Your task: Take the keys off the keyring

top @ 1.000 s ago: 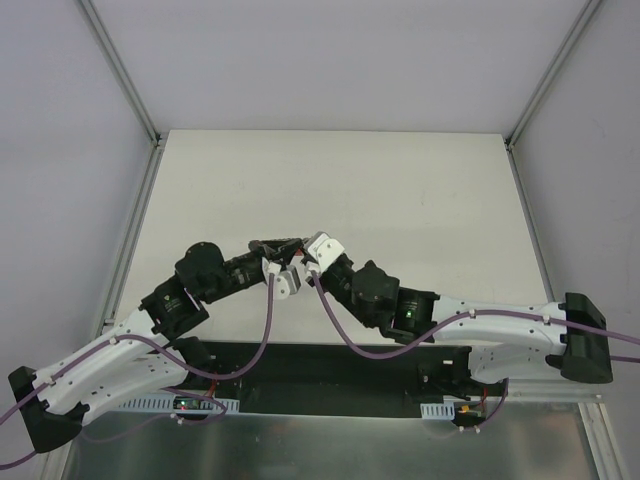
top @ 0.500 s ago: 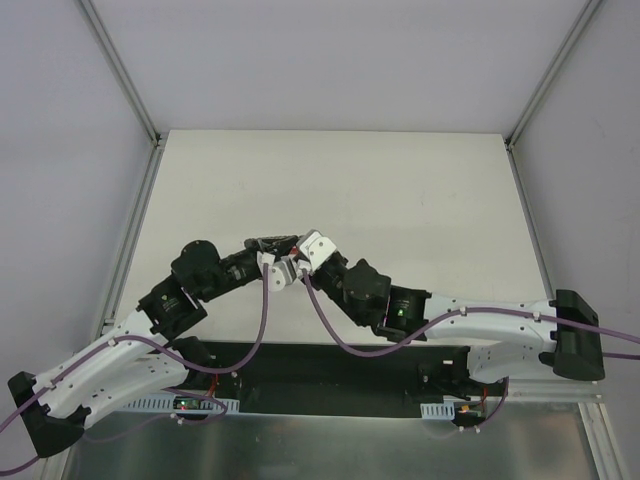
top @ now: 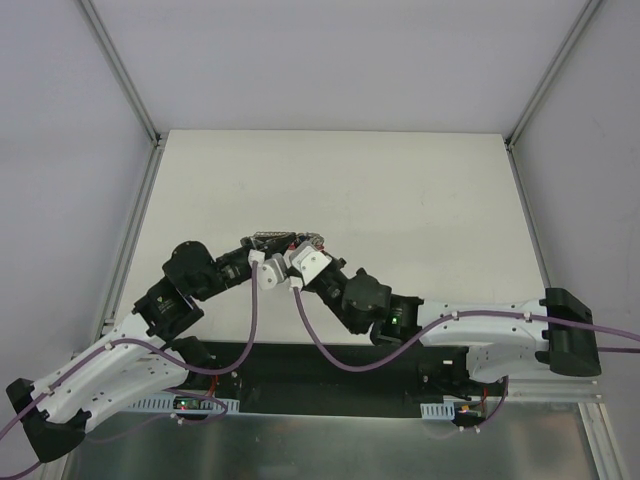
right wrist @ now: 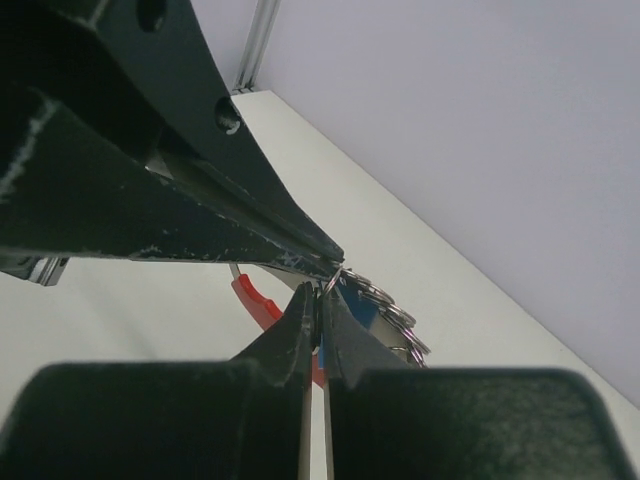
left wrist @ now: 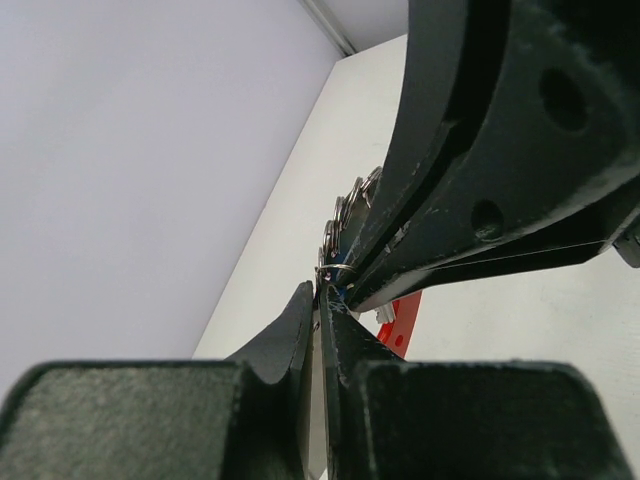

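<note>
Keys of thin silvery-grey metal (left wrist: 348,212) hang in a small bunch on the thin silvery wire keyring (left wrist: 336,270) with its flat red plastic tag (left wrist: 400,318), apparently lifted off the white table (top: 400,190). The left gripper (left wrist: 318,298) and the right gripper (right wrist: 318,300) both pinch the wire with closed fingers, tip against tip, probably to spread its coils. The wrist views show the keys and tag; in the top view the arms partly hide them.

Your left arm (top: 110,360) and right arm (top: 480,325) wear white shells over black joints; purple cables (top: 255,320) trail alongside; the black claw fingers (right wrist: 100,180) show pale scuffs.
</note>
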`<state>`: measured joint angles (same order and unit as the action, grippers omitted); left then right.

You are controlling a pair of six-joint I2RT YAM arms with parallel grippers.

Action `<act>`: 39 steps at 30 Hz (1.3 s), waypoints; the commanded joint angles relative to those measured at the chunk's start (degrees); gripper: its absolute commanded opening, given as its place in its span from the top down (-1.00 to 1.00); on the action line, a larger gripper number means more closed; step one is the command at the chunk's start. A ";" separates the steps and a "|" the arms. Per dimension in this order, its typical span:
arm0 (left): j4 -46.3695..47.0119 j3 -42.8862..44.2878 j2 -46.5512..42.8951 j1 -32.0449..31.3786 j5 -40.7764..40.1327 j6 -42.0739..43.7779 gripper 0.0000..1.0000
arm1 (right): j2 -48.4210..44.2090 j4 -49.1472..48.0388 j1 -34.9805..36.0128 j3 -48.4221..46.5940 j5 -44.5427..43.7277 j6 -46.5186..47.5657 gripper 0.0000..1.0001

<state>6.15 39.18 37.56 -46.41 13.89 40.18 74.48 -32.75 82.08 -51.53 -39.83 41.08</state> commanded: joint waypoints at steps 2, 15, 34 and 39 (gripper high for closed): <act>11.51 2.66 -0.21 0.18 3.86 -4.23 1.00 | 1.20 -5.74 3.26 2.84 6.44 10.24 0.99; 11.86 3.36 -0.65 0.18 5.45 -6.70 1.00 | 1.72 -2.77 4.40 4.24 6.26 31.32 0.99; 15.20 2.66 -2.14 0.45 8.26 -10.30 1.00 | 13.06 -12.51 8.79 7.23 -2.09 54.44 0.99; 16.26 1.96 -2.49 0.53 8.61 -9.95 1.00 | 15.26 -13.83 9.32 6.35 -2.62 54.11 0.98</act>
<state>3.44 38.74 37.06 -45.63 16.97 31.88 85.49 -51.70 88.23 -46.24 -50.48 94.61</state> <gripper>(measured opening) 0.007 0.029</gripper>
